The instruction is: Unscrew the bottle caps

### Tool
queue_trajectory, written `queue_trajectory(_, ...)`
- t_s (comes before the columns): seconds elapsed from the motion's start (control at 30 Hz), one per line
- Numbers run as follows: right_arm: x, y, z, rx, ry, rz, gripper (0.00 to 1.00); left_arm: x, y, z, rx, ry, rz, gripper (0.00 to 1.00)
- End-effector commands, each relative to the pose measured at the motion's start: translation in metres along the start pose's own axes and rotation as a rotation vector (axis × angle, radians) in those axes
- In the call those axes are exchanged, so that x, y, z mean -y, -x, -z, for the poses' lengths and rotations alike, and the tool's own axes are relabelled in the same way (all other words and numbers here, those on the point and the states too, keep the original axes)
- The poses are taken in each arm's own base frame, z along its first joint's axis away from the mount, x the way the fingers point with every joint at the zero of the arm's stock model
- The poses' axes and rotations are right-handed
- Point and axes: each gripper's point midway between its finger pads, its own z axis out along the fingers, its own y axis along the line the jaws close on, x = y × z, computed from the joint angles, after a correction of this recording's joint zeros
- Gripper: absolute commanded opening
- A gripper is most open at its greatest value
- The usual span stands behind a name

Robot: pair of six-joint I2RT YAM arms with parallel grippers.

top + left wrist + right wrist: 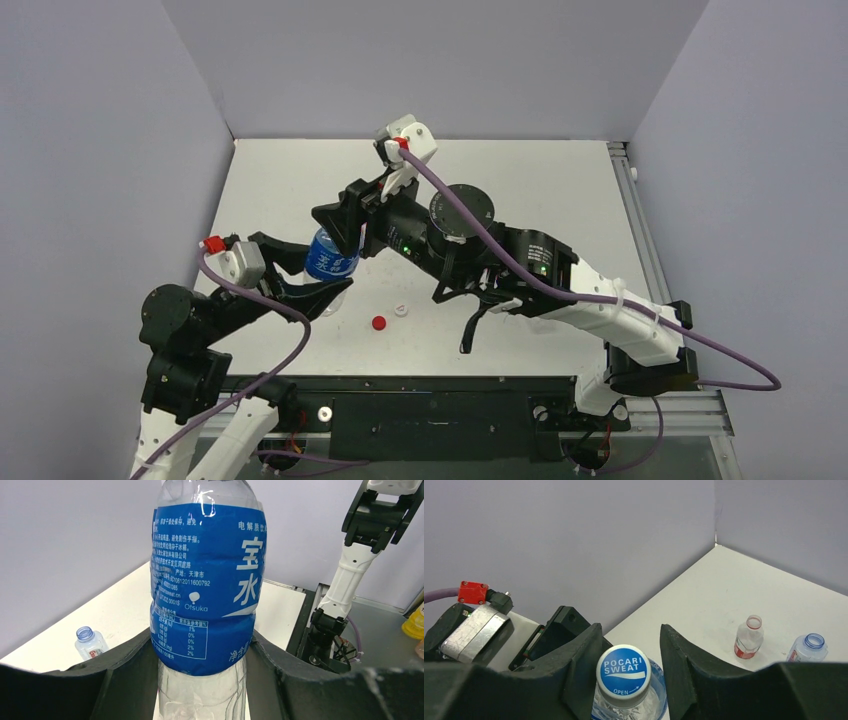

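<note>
- Right gripper (630, 639): jaws stood apart, one finger on either side of the blue cap (623, 669). A gap showed on one side, so it was judged not yet clamped.
- Blue cap: seated on the neck of the blue-labelled bottle (205, 595), directly between and just below the right fingers. The bottle's long axis ran up into that gripper. The next move was judged to be closing on the cap and twisting about that axis.
- Left gripper (202, 652): clamped on the blue-labelled bottle across the lower part of its label.
- Arm nearer the cap: the right.
- Red cap (378, 323) and white cap (401, 310): loose on the table (560, 180), near the bottle's foot on the arm-base side.
- Red-labelled open bottle (749, 637) and blue-rimmed open bottle (806, 647): stood capless beyond the blue-labelled bottle, well apart from it. Nothing obstructed the cap.
</note>
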Motion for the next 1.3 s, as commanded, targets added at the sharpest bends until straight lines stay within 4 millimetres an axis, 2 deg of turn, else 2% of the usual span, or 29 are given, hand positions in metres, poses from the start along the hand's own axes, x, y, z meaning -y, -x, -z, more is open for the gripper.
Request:
queue_trajectory(0.0, 0.003, 0.022, 0.011, 0.056, -0.015, -0.029, 0.41, -0.004, 0.003, 0.002, 0.015, 0.026, -0.045, 0.23)
queue_trajectory(0.1, 0.0, 0.022, 0.011, 0.055, 0.0, -0.032, 0.33, -0.004, 0.002, 0.001, 0.013, 0.025, -0.042, 0.23)
queue_trajectory(0.27, -0.009, 0.02, 0.011, 0.045, 0.052, -0.028, 0.0, -0.002, 0.003, 0.001, 0.017, 0.014, -0.029, 0.23)
queue_trajectory(0.33, -0.016, 0.022, 0.015, 0.046, 0.108, -0.015, 0.0, 0.003, 0.005, 0.001, 0.022, -0.011, -0.009, 0.23)
queue_trajectory(0.37, -0.018, 0.03, 0.019, 0.065, 0.135, -0.017, 0.0, 0.009, 0.005, 0.001, 0.019, -0.041, 0.003, 0.23)
queue_trajectory(0.4, -0.027, 0.025, 0.022, 0.048, 0.204, -0.001, 0.0, 0.013, 0.007, 0.0, 0.025, -0.06, 0.033, 0.23)
queue_trajectory(0.43, -0.031, 0.036, 0.029, 0.076, 0.246, -0.004, 0.0, 0.021, 0.008, 0.0, 0.022, -0.103, 0.048, 0.23)
queue_trajectory(0.47, -0.044, 0.03, 0.034, 0.057, 0.338, 0.013, 0.0, 0.027, 0.013, -0.001, 0.034, -0.131, 0.086, 0.23)
queue_trajectory(0.6, -0.071, 0.042, 0.069, 0.095, 0.623, 0.018, 0.0, 0.057, 0.025, 0.002, 0.022, -0.293, 0.224, 0.23)
queue_trajectory(0.7, -0.079, 0.052, 0.092, 0.129, 0.775, -0.007, 0.0, 0.067, 0.032, 0.005, 0.018, -0.341, 0.28, 0.22)
queue_trajectory(0.8, -0.084, 0.052, 0.111, 0.108, 0.896, -0.013, 0.0, 0.073, 0.038, 0.008, 0.018, -0.358, 0.287, 0.22)
queue_trajectory(0.93, -0.079, 0.041, 0.106, 0.064, 0.869, 0.007, 0.0, 0.072, 0.037, 0.008, 0.012, -0.355, 0.277, 0.21)
queue_trajectory(1.0, -0.072, 0.041, 0.098, 0.063, 0.811, 0.009, 0.06, 0.07, 0.034, 0.006, 0.007, -0.352, 0.274, 0.21)
queue_trajectory(1.03, -0.067, 0.042, 0.093, 0.073, 0.77, 0.011, 0.19, 0.069, 0.033, 0.005, 0.006, -0.349, 0.27, 0.21)
queue_trajectory(1.07, -0.063, 0.041, 0.09, 0.07, 0.74, 0.01, 0.27, 0.068, 0.032, 0.005, 0.005, -0.348, 0.268, 0.21)
queue_trajectory(1.1, -0.052, 0.045, 0.081, 0.093, 0.656, 0.007, 0.4, 0.066, 0.03, 0.004, 0.003, -0.345, 0.261, 0.21)
queue_trajectory(1.13, -0.044, 0.044, 0.076, 0.091, 0.593, 0.006, 0.46, 0.064, 0.029, 0.003, 0.003, -0.338, 0.255, 0.21)
queue_trajectory(1.17, -0.031, 0.048, 0.067, 0.118, 0.478, 0.012, 0.57, 0.06, 0.026, 0.002, 0.004, -0.323, 0.233, 0.2)
queue_trajectory(1.27, -0.004, 0.053, 0.059, 0.137, 0.228, 0.02, 0.71, 0.045, 0.018, -0.002, 0.005, -0.25, 0.161, 0.19)
